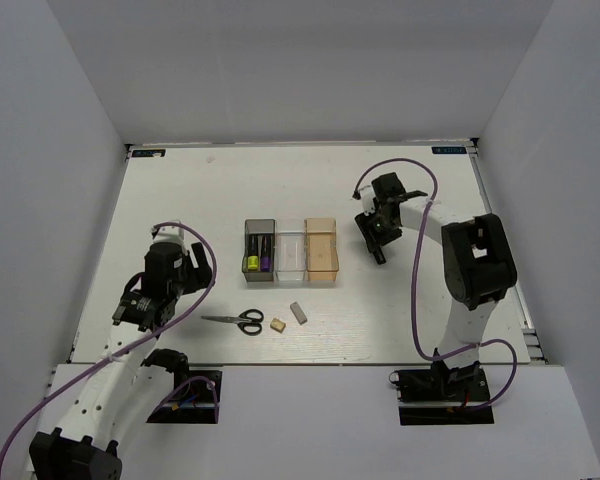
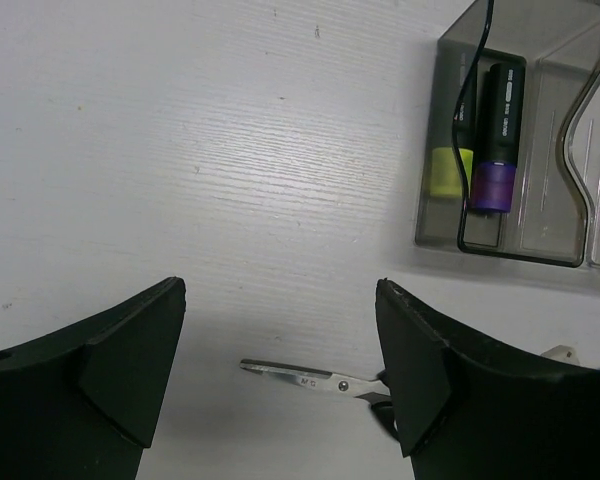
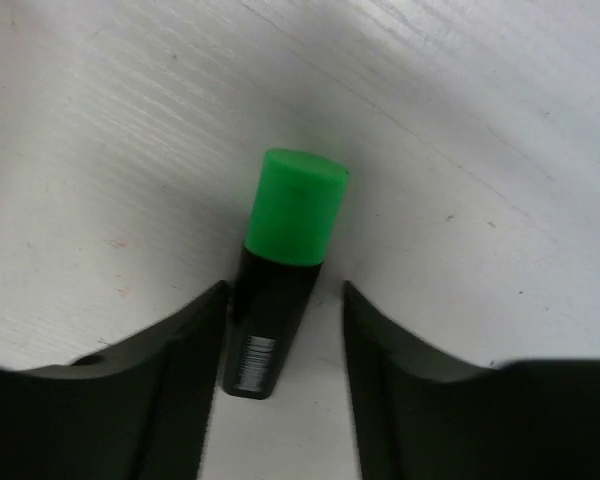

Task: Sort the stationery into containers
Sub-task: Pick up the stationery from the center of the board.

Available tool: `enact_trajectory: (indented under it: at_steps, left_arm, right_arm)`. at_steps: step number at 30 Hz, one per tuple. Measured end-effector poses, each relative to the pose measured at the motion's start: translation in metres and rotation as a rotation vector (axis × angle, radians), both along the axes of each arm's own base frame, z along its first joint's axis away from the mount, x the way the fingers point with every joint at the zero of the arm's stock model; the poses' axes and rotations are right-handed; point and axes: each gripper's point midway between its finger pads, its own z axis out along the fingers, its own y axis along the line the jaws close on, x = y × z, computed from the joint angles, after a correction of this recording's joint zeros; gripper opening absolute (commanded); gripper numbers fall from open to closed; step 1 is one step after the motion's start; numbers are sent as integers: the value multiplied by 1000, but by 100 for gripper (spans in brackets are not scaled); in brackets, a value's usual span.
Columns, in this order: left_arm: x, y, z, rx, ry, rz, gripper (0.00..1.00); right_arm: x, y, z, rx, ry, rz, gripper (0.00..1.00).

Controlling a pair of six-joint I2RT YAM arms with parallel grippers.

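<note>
My right gripper (image 3: 283, 340) is open and low on the table. Its fingers stand on either side of the black body of the green highlighter (image 3: 295, 210), and the left finger touches it. In the top view this gripper (image 1: 374, 240) is right of the amber bin (image 1: 323, 262). My left gripper (image 2: 280, 370) is open and empty, held above the table (image 1: 132, 310). The black-handled scissors (image 2: 315, 377) lie flat below it (image 1: 235, 320). The yellow highlighter (image 1: 252, 262) and the purple highlighter (image 1: 265, 262) lie in the smoky dark bin (image 1: 259, 227). The clear bin (image 1: 291, 250) holds nothing I can see.
A tan block (image 1: 277, 324) and a grey eraser (image 1: 298, 312) lie on the table right of the scissors. White walls enclose the table on three sides. In the left wrist view a black curved line marks the rim of the dark bin (image 2: 430, 150).
</note>
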Motion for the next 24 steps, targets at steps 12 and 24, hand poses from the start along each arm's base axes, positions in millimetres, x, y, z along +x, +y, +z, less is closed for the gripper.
enact_trajectory:
  at_steps: [12, 24]
  left_arm:
    - [0, 2, 1, 4, -10, 8, 86]
    - [-1, -4, -3, -13, 1, -24, 59]
  right_arm:
    - [-1, -1, 1, -89, -70, -14, 3]
    - [-33, 45, 115, 201, -92, 180, 0]
